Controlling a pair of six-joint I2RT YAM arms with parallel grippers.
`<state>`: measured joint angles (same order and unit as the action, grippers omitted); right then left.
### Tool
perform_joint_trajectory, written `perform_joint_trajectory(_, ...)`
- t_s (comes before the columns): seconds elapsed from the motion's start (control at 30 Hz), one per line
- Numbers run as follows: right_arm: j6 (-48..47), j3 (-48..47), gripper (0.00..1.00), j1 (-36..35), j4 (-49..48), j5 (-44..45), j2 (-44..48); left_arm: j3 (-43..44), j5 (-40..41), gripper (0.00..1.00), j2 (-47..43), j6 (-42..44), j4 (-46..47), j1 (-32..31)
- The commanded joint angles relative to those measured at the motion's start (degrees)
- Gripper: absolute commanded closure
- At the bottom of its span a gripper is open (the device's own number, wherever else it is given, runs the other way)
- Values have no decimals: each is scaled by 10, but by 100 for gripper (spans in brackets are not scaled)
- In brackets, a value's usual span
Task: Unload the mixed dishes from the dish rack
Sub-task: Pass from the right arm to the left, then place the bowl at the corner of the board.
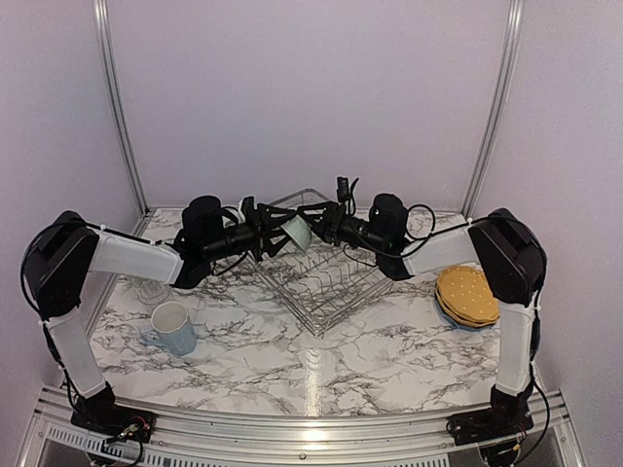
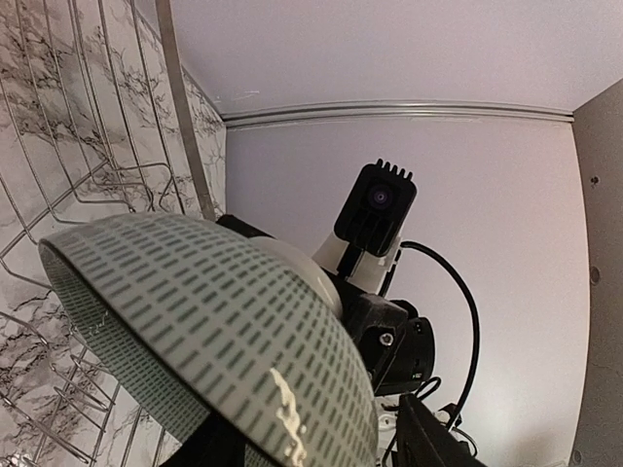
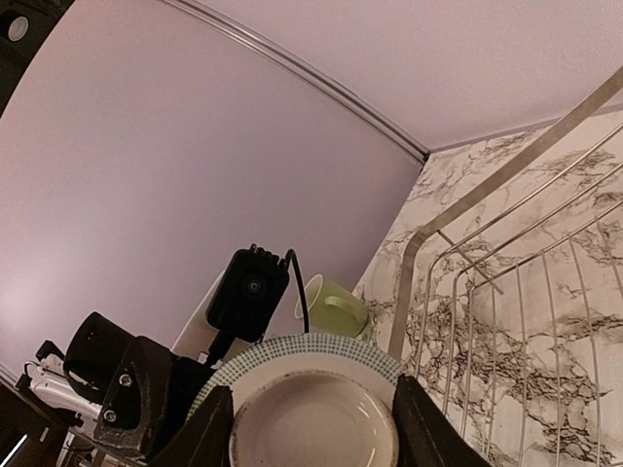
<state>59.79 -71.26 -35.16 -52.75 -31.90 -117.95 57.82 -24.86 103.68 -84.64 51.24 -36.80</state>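
Note:
The pale green bowl (image 1: 297, 232) hangs tilted above the back of the dish rack (image 1: 326, 282), between my two grippers. My right gripper (image 1: 316, 229) is shut on it: in the right wrist view its fingers (image 3: 419, 428) flank the bowl's (image 3: 311, 428) foot ring. From the other side my left gripper (image 1: 275, 232) straddles the bowl. The left wrist view shows the dashed outer wall of the bowl (image 2: 214, 321) between the jaws of the left gripper (image 2: 316, 438), with a narrow gap at one finger (image 2: 433, 438).
A light blue mug (image 1: 173, 328) stands front left, a clear glass (image 1: 151, 289) behind it. Yellow-orange plates (image 1: 467, 295) lie stacked on a blue plate (image 1: 458, 319) at the right. A pale green cup (image 3: 336, 306) stands near the left wall. Rack wires (image 2: 78, 117) (image 3: 506, 292) run close beside both wrists.

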Motion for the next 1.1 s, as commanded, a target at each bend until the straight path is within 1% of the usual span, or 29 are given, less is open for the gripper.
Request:
perform_joint_trajectory(0.0,2,2,76,-11,-46,4,25,-14,24,52,-29,-5,29,2)
perform_joint_trajectory(0.1,2,2,76,-14,-46,5,28,-22,32,63,-35,-7,43,2)
perform_joint_trajectory(0.2,-2,1,76,-16,-44,6,30,-26,34,77,-37,-10,49,2)
perform_joint_trajectory(0.23,-3,1,76,-16,-43,7,31,-27,34,80,-38,-12,51,2)
perform_joint_trajectory(0.4,-11,4,71,-18,-41,7,39,-31,30,100,-40,-12,49,2)
perform_joint_trajectory(0.5,-25,7,62,-18,-30,10,49,-30,28,100,-46,-1,36,2)
perform_joint_trajectory(0.67,-62,22,38,-18,-2,24,72,-24,23,100,-79,47,-7,2)
perform_joint_trajectory(0.83,-101,29,11,-17,44,37,94,-2,29,100,-124,133,-146,2)
perform_joint_trajectory(0.93,-135,41,2,-16,86,59,118,12,43,100,-151,197,-241,2)
perform_joint_trajectory(1.07,-179,67,1,-7,127,90,156,22,78,100,-188,279,-368,-5)
